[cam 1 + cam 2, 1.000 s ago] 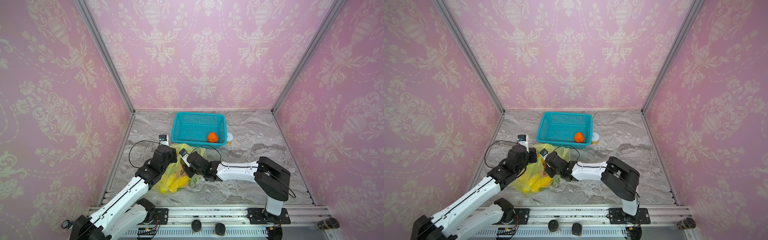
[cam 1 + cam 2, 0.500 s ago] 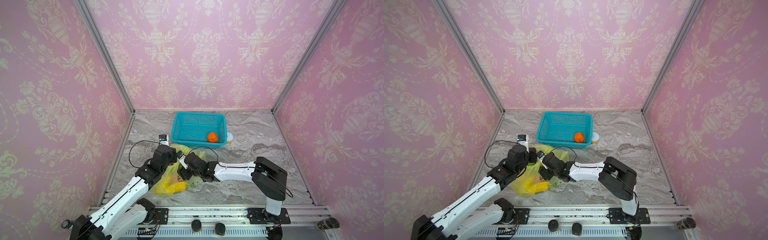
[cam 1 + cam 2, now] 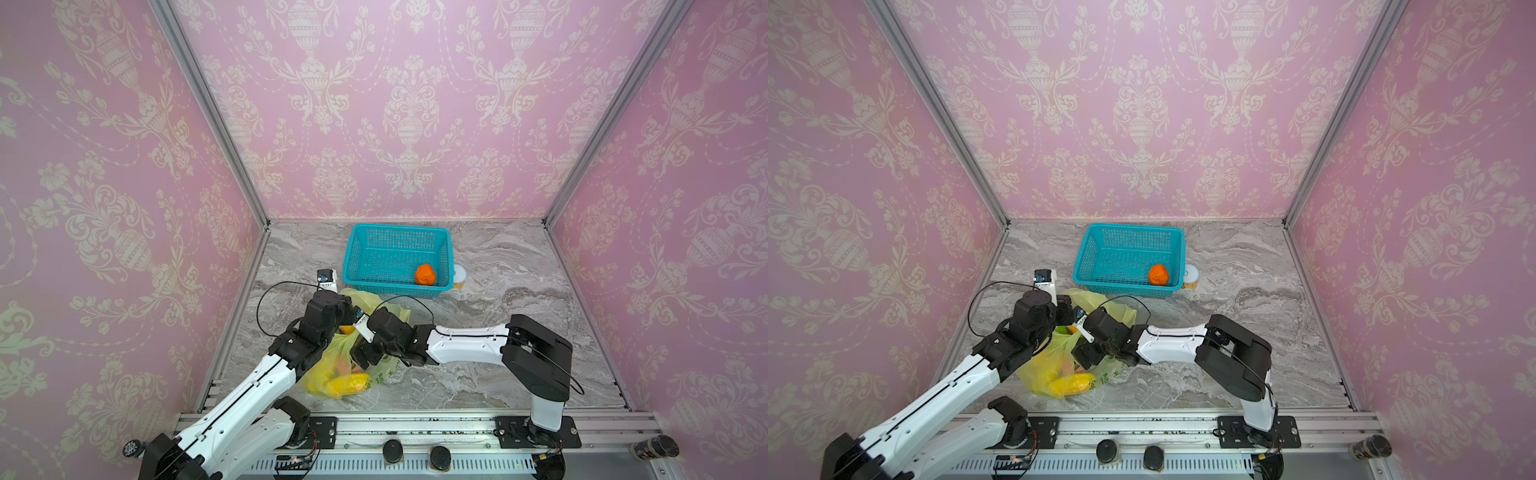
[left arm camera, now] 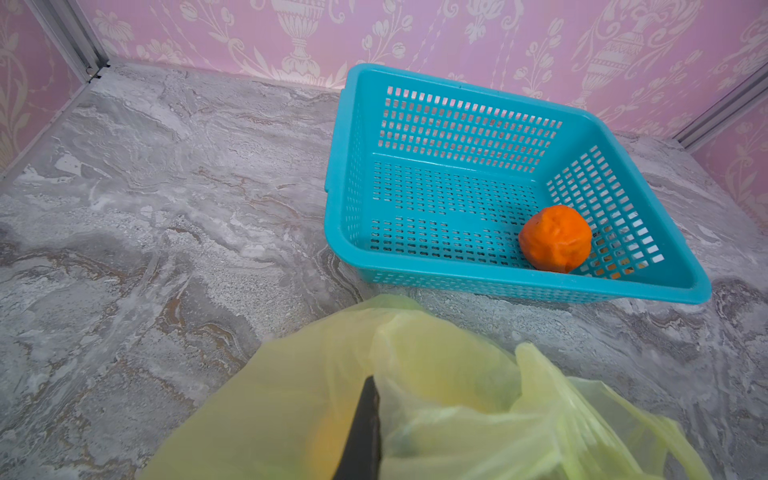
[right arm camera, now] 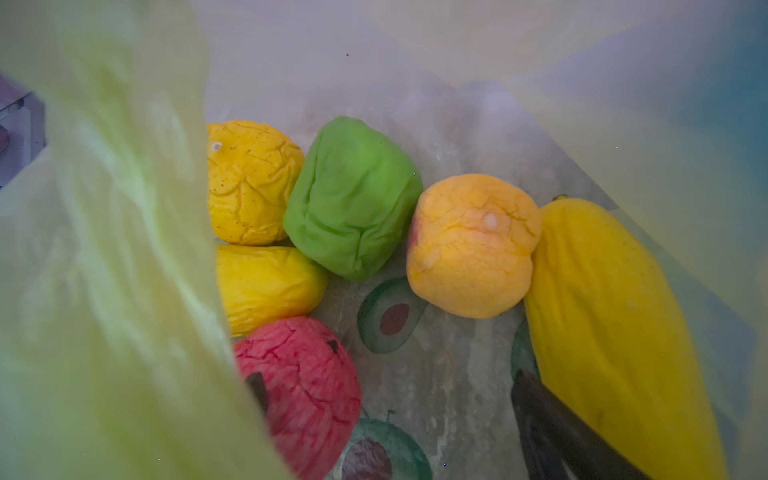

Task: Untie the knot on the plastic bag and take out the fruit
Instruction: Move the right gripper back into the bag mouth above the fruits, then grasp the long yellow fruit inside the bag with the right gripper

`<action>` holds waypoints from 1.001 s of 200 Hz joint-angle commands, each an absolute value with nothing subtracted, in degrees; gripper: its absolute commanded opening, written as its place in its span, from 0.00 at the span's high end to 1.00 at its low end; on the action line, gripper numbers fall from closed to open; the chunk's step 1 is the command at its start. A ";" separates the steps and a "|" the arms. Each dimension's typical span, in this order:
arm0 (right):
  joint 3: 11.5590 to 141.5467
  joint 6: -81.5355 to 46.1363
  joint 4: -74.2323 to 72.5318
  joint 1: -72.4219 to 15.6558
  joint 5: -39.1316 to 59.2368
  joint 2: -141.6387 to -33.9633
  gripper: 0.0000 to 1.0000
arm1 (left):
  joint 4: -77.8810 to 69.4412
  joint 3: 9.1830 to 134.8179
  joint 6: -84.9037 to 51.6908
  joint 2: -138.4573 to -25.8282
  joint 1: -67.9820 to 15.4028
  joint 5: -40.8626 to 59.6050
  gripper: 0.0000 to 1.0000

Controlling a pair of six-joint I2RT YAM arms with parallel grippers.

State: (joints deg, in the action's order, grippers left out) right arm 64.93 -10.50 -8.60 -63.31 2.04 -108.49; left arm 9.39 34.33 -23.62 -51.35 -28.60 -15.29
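The plastic bag (image 3: 374,374) lies at the desk's (image 3: 498,291) 7 o'clock, near the front edge. My left jaws clamp its film; my right jaws gape empty inside among fruit (image 5: 353,195) (open desk toward 3 o'clock).

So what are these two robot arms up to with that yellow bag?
They are emptying fruit out of the plastic bag. The left hand pinches the bag's edge. The right hand is inside it, open among the fruit, gripping nothing. One orange fruit lies in the teal basket; six show in the bag.
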 commanded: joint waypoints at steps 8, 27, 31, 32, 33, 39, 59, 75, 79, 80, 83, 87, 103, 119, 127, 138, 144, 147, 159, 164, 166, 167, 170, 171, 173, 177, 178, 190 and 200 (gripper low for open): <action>62.38 -8.17 -10.09 -65.82 8.76 -105.39 0.05 | 9.40 33.75 -22.83 -51.47 -28.04 -14.85 1.00; 61.06 -8.33 -11.45 -65.83 9.90 -103.54 0.05 | 9.27 33.75 -22.76 -51.52 -28.04 -14.85 1.00; 60.85 -8.35 -11.63 -65.83 10.01 -103.18 0.04 | 9.29 33.75 -22.81 -51.59 -28.04 -14.85 1.00; 60.79 -8.35 -11.66 -65.83 10.01 -103.10 0.05 | 9.30 33.75 -22.79 -51.59 -28.04 -14.85 1.00; 60.76 -8.35 -11.72 -65.83 10.10 -103.01 0.05 | 9.35 33.75 -22.77 -51.59 -28.04 -14.85 1.00; 60.44 -8.35 -11.90 -65.83 10.28 -102.57 0.05 | 9.39 33.75 -22.77 -51.52 -28.04 -14.85 1.00; 60.04 -8.94 -11.51 -65.79 7.82 -101.48 0.15 | 9.30 33.68 -22.77 -51.53 -28.04 -14.85 1.00; 61.45 -9.23 -8.61 -65.83 1.28 -101.55 0.29 | 9.32 33.66 -22.79 -51.50 -28.04 -14.85 1.00; 61.93 -9.23 -7.56 -65.83 -0.50 -101.72 0.32 | 9.31 33.66 -22.77 -51.56 -28.03 -14.85 1.00; 62.08 -9.23 -7.34 -65.83 -1.00 -101.75 0.33 | 9.31 33.66 -22.81 -51.58 -28.03 -14.85 1.00; 62.36 -9.23 -6.66 -65.83 -2.45 -101.92 0.35 | 9.31 33.71 -22.78 -51.57 -28.04 -14.85 1.00; 62.72 -9.23 -5.92 -65.83 -4.50 -102.18 0.37 | 9.24 33.66 -22.77 -51.65 -28.04 -14.85 1.00; 63.44 -8.99 -4.02 -65.83 -11.62 -102.92 0.42 | 9.26 33.66 -22.79 -51.60 -28.04 -14.83 1.00; 64.05 -8.41 -2.65 -65.77 -16.29 -103.42 0.44 | 9.23 33.66 -22.77 -51.61 -28.04 -14.92 1.00; 64.62 -7.90 -1.89 -65.75 -17.93 -103.98 0.44 | 9.23 33.66 -22.77 -51.65 -28.04 -14.86 1.00; 65.80 -6.94 -0.61 -65.74 -20.09 -105.09 0.44 | 9.23 33.66 -22.79 -51.74 -28.04 -14.84 1.00; 66.52 -6.51 0.10 -65.74 -21.39 -105.79 0.44 | 9.15 33.66 -22.77 -51.77 -28.04 -14.84 1.00; 66.70 -6.31 0.32 -65.74 -21.93 -106.15 0.43 | 9.16 33.66 -22.76 -51.77 -28.04 -14.81 1.00; 68.91 -5.32 1.35 -65.74 -23.82 -107.61 0.35 | 9.23 33.72 -22.76 -51.82 -28.04 -14.85 1.00; 69.64 -5.05 1.86 -65.74 -24.65 -108.21 0.32 | 9.15 33.71 -22.76 -51.82 -28.04 -14.74 1.00; 69.86 -4.91 2.03 -65.74 -24.97 -108.55 0.31 | 9.14 33.70 -22.76 -51.85 -28.04 -14.76 1.00; 70.00 -4.87 2.16 -65.74 -25.05 -108.72 0.31 | 9.14 33.72 -22.76 -51.85 -28.04 -14.76 1.00; 70.37 -4.72 2.41 -65.74 -25.58 -109.15 0.30 | 9.21 33.75 -22.76 -51.85 -28.04 -14.68 1.00; 70.52 -4.64 2.52 -65.74 -25.71 -109.24 0.29 | 9.22 33.75 -22.76 -51.81 -28.04 -14.72 1.00; 70.78 -4.54 2.74 -65.74 -25.94 -109.66 0.29 | 9.27 33.75 -22.76 -51.84 -28.04 -14.75 1.00; 71.38 -4.34 3.19 -65.74 -26.43 -110.35 0.29 | 9.28 33.75 -22.77 -51.84 -28.03 -14.76 1.00; 71.51 -4.28 3.26 -65.74 -26.53 -110.55 0.29 | 9.25 33.75 -22.77 -51.85 -28.03 -14.77 1.00; 73.33 -3.69 4.66 -65.65 -27.11 -112.76 0.28 | 9.18 33.75 -22.79 -51.84 -28.04 -14.76 1.00; 74.86 -3.22 5.53 -65.65 -27.24 -114.76 0.29 | 9.26 33.75 -22.76 -51.83 -28.04 -14.69 1.00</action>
State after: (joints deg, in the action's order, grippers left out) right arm 71.26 -5.89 1.30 -65.41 -23.14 -110.48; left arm 9.34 34.30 -23.44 -51.48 -28.18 -14.37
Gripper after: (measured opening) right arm 0.713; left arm 0.047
